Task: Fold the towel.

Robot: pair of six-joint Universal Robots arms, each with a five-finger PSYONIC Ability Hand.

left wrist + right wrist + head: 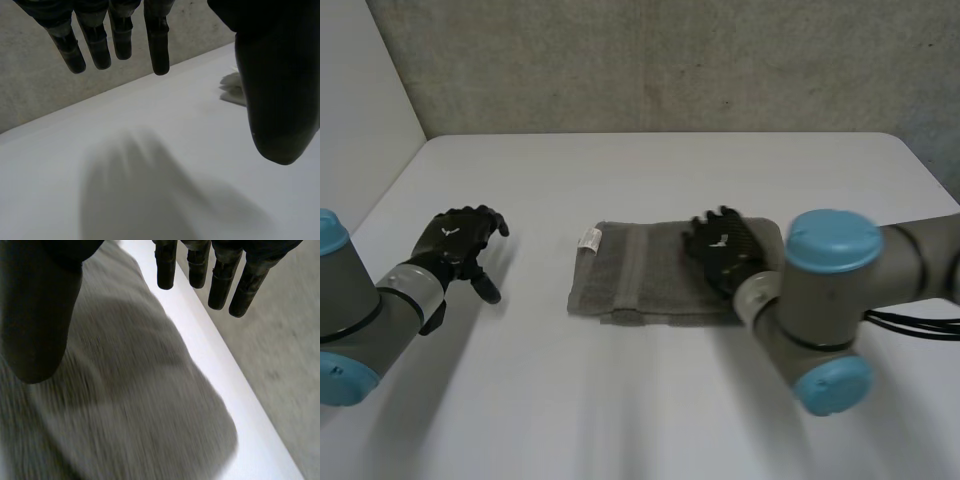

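A grey towel (640,272) lies folded into a small rectangle in the middle of the white table (650,400), with a white label (589,239) at its far left corner. My right hand (723,250) is over the towel's right part, open, with straight fingers (220,280) and the thumb (40,315) held apart above the grey cloth (130,410), holding nothing. My left hand (455,245) hovers open over bare table well to the left of the towel, its fingers (159,45) straight and its thumb (277,90) apart.
A grey wall (670,60) runs along the table's far edge. A white wall (360,110) stands at the left. Bare tabletop (150,190) lies under my left hand and in front of the towel.
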